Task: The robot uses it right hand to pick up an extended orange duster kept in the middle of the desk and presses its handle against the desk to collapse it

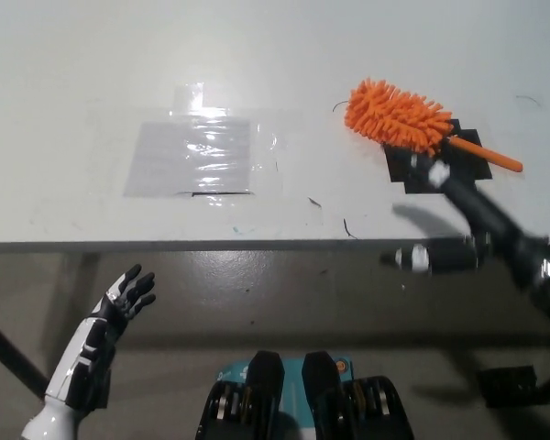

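Observation:
The orange duster (399, 116) lies on the white desk (284, 55) at the right, its fluffy head resting partly on a black tape patch (440, 170). Its short orange handle (488, 157) points to the lower right. My black right hand (449, 215) hangs open near the desk's front edge, below the duster and apart from it, holding nothing. My white left hand (115, 316) rests open at the lower left, below the desk's edge.
A clear plastic sheet (200, 154) is taped flat on the desk at centre left. The desk's front edge (211, 245) runs across the middle of the picture, with grey floor below it.

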Available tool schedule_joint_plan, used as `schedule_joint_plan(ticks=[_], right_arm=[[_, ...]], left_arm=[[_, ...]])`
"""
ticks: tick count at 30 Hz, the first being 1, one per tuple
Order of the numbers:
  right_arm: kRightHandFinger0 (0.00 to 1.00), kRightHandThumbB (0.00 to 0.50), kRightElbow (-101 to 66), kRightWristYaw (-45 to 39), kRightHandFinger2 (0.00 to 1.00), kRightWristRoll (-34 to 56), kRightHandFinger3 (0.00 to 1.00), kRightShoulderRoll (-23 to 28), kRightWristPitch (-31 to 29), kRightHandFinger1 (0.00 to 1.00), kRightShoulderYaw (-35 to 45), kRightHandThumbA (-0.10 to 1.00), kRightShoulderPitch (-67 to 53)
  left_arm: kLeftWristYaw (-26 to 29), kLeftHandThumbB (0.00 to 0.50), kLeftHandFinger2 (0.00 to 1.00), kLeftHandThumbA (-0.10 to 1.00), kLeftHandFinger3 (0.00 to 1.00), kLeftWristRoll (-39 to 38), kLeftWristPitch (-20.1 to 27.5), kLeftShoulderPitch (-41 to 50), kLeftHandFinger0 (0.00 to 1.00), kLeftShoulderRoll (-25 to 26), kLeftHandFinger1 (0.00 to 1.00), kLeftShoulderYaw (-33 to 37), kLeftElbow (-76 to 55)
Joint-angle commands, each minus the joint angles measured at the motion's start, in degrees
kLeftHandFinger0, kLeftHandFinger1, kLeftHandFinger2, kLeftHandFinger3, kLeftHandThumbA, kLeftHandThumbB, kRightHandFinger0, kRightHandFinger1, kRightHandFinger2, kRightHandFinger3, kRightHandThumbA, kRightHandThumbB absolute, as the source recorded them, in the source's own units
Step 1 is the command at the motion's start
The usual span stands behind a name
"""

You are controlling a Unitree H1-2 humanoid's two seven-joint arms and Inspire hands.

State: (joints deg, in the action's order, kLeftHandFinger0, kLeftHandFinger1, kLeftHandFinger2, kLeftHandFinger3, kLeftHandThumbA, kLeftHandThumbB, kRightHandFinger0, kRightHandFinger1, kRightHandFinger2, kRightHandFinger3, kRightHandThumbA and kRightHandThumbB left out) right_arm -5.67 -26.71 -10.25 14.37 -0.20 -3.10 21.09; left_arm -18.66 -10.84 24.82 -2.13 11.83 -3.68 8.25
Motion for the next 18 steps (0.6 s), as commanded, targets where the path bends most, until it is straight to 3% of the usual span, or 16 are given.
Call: schedule_joint_plan(ticks=[1,4,5,9,13,18], right_arm=[[1.00,0.306,-28.38,14.76,1.00,13.88,1.00,-8.46,-16.92,1.00,8.91,1.00,-11.45],[1.00,0.288,-25.11,14.24,1.00,13.03,1.00,-11.63,-17.97,1.00,7.55,1.00,-15.23],[1.00,0.257,-21.65,14.24,1.00,13.08,1.00,-13.05,-19.87,1.00,7.54,1.00,-16.04],[1.00,0.212,-11.82,14.57,1.00,13.72,1.00,-16.75,-22.22,1.00,8.73,1.00,-18.40],[1.00,0.199,-3.11,14.52,1.00,13.29,1.00,-17.58,-23.70,1.00,10.01,1.00,-15.78],[1.00,0.119,1.04,13.87,1.00,13.12,1.00,-17.35,-22.74,1.00,10.29,1.00,-16.76]], left_arm=[[-0.25,0.341,1.00,1.00,1.00,-0.66,0.03,-5.08,1.00,1.77,1.00,0.15,-1.79],[0.12,0.339,1.00,1.00,1.00,-0.31,0.17,-3.84,1.00,1.66,1.00,-0.02,-2.57],[0.05,0.315,1.00,1.00,1.00,-0.18,0.59,-4.33,1.00,1.65,1.00,0.05,-2.18],[-0.60,0.323,1.00,1.00,1.00,-0.54,-0.39,-3.25,1.00,1.68,1.00,0.69,-2.90],[-0.54,0.320,1.00,1.00,1.00,-0.47,0.15,-5.20,1.00,1.97,1.00,0.57,-1.51],[-0.57,0.306,1.00,1.00,1.00,-0.32,-0.06,-4.92,1.00,2.16,1.00,0.71,-1.32]])
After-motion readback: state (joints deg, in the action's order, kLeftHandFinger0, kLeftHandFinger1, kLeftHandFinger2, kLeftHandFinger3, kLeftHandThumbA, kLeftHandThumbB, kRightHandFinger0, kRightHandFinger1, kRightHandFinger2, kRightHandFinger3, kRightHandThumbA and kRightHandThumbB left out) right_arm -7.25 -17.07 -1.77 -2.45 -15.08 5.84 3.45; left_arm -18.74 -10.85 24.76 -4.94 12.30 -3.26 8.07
